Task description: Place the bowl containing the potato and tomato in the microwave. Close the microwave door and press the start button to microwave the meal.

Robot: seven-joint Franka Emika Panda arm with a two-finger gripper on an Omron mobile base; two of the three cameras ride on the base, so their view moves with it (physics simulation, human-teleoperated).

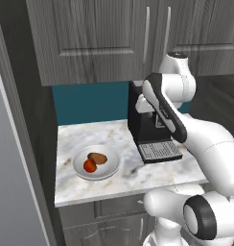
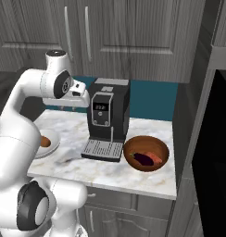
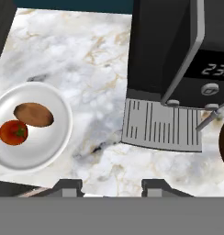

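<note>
On a marble counter (image 1: 119, 185) under grey cabinets, the white bowl (image 1: 97, 162) sits at the left, well apart from the coffee machine (image 1: 146, 122) standing to its right. Inside the bowl lie the brown potato (image 1: 97, 157) and the red tomato (image 1: 90, 166), touching each other. A brown bowl (image 2: 146, 153) with dark and orange food sits right of the coffee machine, and the black microwave (image 2: 214, 152) shows at the far right edge of the right base view. The bowl looks rigid, glossy and likely slippery, shallow enough that the round tomato could roll if it tips; the thin rim seems the only place to pinch, best at the side nearest the arm, and it should be kept level. The gripper (image 3: 111, 186) hovers above the counter between the bowl and the coffee machine, its jaws standing partly apart with nothing between them and touching nothing.
</note>
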